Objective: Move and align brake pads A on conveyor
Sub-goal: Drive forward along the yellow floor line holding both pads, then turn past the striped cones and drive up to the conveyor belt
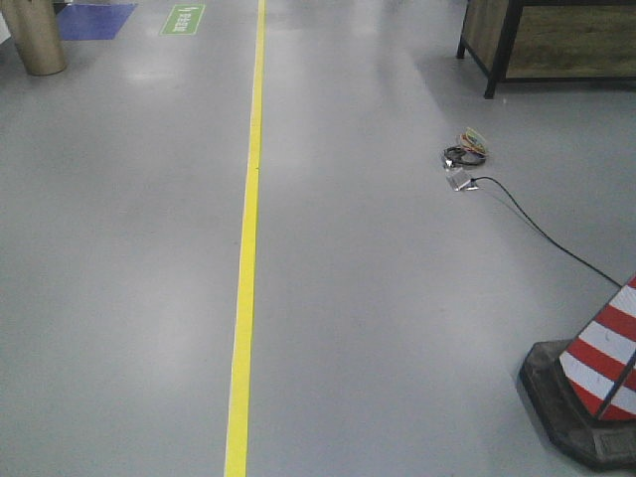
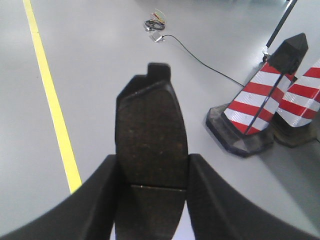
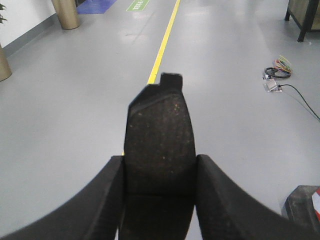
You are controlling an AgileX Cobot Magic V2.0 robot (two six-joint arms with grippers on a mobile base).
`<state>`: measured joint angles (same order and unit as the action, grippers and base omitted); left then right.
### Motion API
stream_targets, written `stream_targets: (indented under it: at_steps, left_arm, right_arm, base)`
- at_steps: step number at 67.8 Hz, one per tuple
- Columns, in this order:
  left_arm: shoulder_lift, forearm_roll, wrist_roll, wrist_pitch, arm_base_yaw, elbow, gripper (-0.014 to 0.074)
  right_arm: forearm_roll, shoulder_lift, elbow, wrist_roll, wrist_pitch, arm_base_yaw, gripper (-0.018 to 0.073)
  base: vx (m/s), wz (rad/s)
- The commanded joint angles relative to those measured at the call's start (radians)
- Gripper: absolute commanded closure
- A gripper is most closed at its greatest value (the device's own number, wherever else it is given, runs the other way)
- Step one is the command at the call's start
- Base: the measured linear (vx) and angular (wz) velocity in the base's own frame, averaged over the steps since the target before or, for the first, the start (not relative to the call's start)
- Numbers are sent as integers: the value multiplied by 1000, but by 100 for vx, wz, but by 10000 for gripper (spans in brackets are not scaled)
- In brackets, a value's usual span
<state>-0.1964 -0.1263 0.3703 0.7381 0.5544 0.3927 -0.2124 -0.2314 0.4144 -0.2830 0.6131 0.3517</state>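
Left gripper and right gripper are closed and empty — above grey floor.

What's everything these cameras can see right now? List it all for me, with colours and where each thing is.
Brake pads: none in view.
Floor line: one, yellow, running along the grey floor.
Traffic cones: two, red and white on black bases, right of the line; one shows in the front view.
Cable bundle: one, multicoloured, on the floor beyond the cones, with a black cord trailing from it.
Cabinet: one, wood with black frame, far right.
Columns: two, tan, far left.
Floor markings: blue and green, far end.
Left pincer: black, shut and empty.
Right pincer: black, shut and empty.
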Motion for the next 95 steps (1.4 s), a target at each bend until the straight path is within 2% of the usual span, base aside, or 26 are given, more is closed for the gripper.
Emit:
stream_targets:
  at_steps: [1, 36, 95]
  left_arm:
    - [-7, -2, 3, -92, 1, 29, 602]
    - [-7, -2, 3, -92, 1, 29, 602]
    - [-7, -2, 3, -92, 1, 29, 602]
  right_arm:
    - [-20, -8, 30, 6, -99, -3, 564]
    - [-20, -8, 30, 6, -99, -3, 564]
    - [-20, -8, 30, 6, -99, -3, 564]
  base:
    - [46, -8]
    - [37, -34]
    - [23, -81]
